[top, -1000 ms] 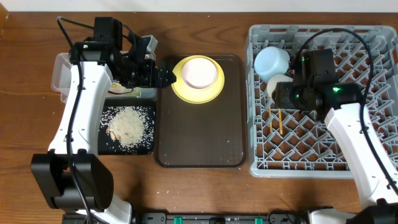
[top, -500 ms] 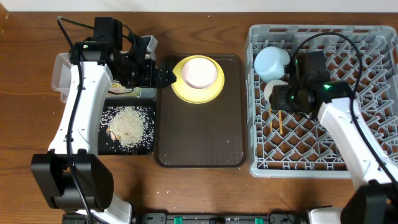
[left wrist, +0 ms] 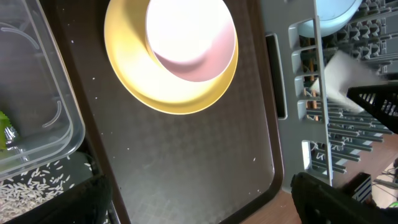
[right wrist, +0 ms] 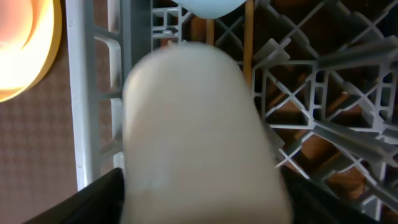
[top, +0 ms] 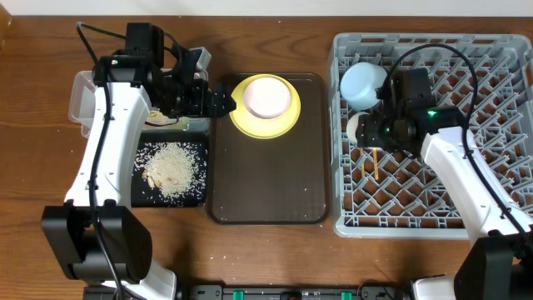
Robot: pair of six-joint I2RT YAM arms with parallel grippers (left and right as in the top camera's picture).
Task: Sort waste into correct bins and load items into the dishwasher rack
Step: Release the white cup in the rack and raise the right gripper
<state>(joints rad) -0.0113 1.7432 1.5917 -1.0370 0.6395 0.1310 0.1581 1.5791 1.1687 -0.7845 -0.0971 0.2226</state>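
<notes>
The right pincer and small white cup have shifted leftward in the rack.

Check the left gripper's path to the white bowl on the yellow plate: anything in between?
Nothing visible does. The left gripper, open, hovers just beside the yellow plate, and the white bowl on it is uncovered; only bare brown tray shows between.
</notes>
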